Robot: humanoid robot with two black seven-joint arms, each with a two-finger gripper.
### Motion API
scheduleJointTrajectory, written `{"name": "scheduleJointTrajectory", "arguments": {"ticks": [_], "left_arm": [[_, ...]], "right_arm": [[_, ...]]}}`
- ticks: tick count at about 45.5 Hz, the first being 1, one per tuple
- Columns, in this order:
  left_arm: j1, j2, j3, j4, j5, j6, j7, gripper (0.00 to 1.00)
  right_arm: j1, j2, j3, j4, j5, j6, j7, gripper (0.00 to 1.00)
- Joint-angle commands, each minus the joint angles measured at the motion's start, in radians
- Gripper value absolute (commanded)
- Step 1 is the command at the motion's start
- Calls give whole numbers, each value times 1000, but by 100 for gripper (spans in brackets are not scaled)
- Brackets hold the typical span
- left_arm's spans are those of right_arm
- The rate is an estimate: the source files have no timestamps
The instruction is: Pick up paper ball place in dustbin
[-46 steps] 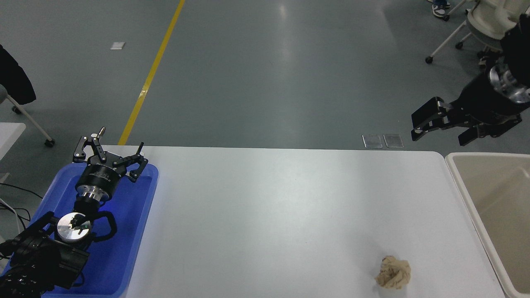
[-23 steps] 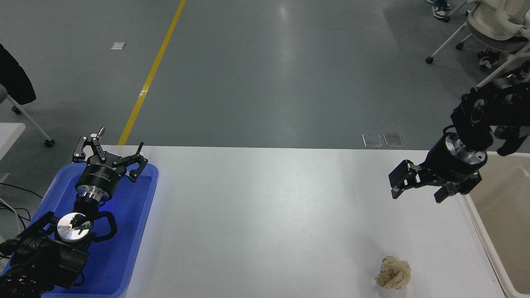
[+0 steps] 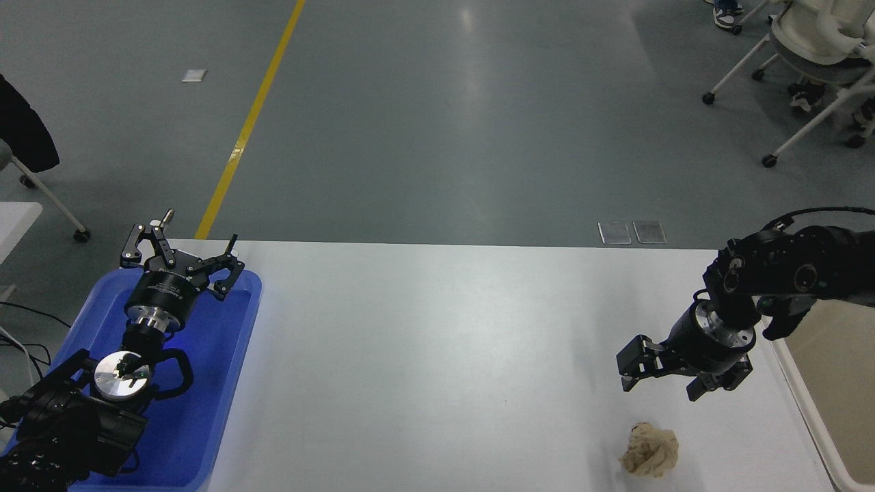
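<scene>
Main risk: right gripper [image 3: 660, 384] hangs above the table w/ fingers spread, and the paper ball [image 3: 649, 449] sits just below it toward the camera, near the table [image 3: 437, 328] edge; a glancing touch could prob roll such a light wad off the edge instead of trapping it. A loose pinch may also let it slip out on the way to the dustbin [image 3: 806, 403], right of the gripper. Ball is tan, crumpled, dark creases, lumpy. Left gripper [image 3: 179, 254] is parked over the blue tray [image 3: 219, 383], fingers apart.

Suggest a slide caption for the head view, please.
Open right gripper above the paper ball on the white table, dustbin alongside.
</scene>
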Motion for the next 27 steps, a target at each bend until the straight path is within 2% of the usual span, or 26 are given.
{"name": "scheduleJointTrajectory", "arguments": {"ticks": [1, 27], "left_arm": [[0, 0, 0, -1, 0, 1, 0, 100], [0, -1, 0, 0, 0, -1, 0, 100]], "right_arm": [[-72, 6, 8, -23, 0, -8, 0, 100], [-234, 12, 83, -131, 0, -13, 0, 100]]}}
